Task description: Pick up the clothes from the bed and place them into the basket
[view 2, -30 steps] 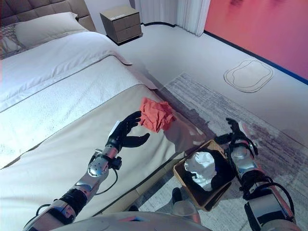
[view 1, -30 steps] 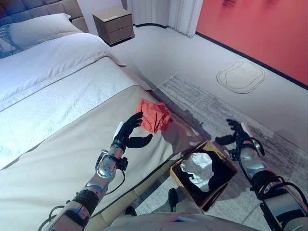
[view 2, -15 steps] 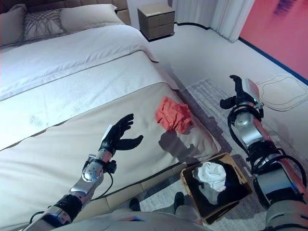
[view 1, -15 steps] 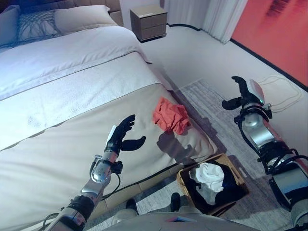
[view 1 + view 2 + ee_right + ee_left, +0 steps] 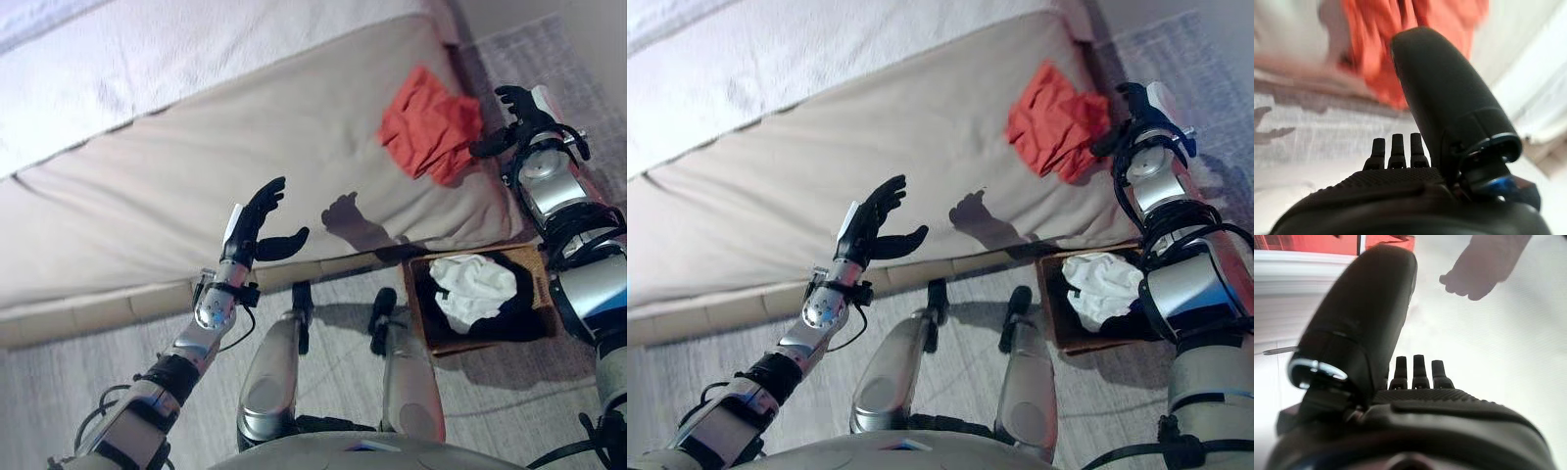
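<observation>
A: Where's the red cloth [image 5: 428,125]?

B: Crumpled at the bed's [image 5: 176,176] corner, above the basket [image 5: 421,304]. Right hand [image 5: 519,116] beside it, left hand [image 5: 257,220] away; both spread, empty.

A: Handling?

B: Likely soft, light; pinch a raised fold.

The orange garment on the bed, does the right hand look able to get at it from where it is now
Probably yes. The right hand is open and right beside the orange garment, which lies loose near the edge of the bed. Nothing stands between them. The left hand is open too, well off to the side.
</observation>
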Robot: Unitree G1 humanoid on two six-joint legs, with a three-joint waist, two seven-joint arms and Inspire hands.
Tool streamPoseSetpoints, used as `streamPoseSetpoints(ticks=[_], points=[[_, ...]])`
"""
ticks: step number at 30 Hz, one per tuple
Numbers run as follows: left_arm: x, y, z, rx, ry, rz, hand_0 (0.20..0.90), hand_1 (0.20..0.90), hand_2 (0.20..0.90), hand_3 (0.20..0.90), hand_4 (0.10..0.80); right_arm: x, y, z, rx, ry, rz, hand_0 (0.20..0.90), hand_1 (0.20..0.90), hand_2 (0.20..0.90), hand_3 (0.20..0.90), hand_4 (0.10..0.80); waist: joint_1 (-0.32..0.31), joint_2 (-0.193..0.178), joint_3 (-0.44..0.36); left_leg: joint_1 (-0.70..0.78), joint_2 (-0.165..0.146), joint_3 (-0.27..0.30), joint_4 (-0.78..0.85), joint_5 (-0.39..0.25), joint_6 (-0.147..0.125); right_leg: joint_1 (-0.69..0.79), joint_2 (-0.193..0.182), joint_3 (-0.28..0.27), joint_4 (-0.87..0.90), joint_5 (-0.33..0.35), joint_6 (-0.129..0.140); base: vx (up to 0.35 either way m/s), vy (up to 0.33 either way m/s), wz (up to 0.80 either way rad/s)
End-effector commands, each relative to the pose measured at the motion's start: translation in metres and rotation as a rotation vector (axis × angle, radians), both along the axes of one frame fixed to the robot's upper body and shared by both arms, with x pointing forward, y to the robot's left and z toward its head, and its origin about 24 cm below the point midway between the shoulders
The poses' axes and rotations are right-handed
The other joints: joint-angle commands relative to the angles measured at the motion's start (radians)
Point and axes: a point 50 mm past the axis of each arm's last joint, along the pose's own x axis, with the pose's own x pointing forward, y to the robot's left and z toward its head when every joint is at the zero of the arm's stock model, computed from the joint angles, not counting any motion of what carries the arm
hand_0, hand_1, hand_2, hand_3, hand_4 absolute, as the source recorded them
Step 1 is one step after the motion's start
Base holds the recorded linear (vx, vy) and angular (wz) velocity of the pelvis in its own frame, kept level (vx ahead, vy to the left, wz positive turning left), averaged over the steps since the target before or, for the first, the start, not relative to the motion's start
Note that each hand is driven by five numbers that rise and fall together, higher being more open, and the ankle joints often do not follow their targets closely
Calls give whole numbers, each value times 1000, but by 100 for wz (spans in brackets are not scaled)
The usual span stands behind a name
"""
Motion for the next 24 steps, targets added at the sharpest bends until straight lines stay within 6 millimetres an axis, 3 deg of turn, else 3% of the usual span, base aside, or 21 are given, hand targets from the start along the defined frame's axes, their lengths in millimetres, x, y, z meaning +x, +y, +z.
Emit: streamPoseSetpoints(ticks=[1,8,16,17,18,24], points=[[-6,-11,42,-99,-219,-66,900,900,900,900,800,3,1,63,33,-174,12,900,900,900,900,800,8,5,-37,-102,-43,-34,206,-153,25,17,19,-70,130,-125,-49,-15,-19,21],[-10,-6,49,-187,-212,-20,900,900,900,900,800,2,-3,68,177,-218,23,900,900,900,900,800,36,51,-5,-285,-95,-41,394,-219,38,-157,-3,-50,324,-192,-52,-11,-33,18],[-19,6,52,-226,-211,5,900,900,900,900,800,2,14,118,212,-408,97,900,900,900,900,800,64,86,-5,-454,-96,-38,494,-229,67,-338,1,-32,446,-214,-62,-63,-10,0],[-20,6,53,-230,-213,6,900,900,900,900,800,2,15,123,213,-430,98,509,509,509,444,344,65,89,-5,-463,-96,-38,498,-227,67,-346,1,-32,452,-215,-62,-52,15,-3],[-22,8,53,-233,-214,10,900,900,900,900,800,0,15,130,208,-468,95,300,300,300,200,100,68,92,-5,-473,-95,-35,503,-226,68,-353,1,-34,458,-216,-62,-47,5,-3],[-28,17,51,-229,-212,15,900,900,900,900,800,-11,8,154,230,-613,64,300,300,300,200,100,77,92,-5,-453,-90,-30,490,-220,67,-330,6,-43,446,-216,-62,-43,-10,-1]])
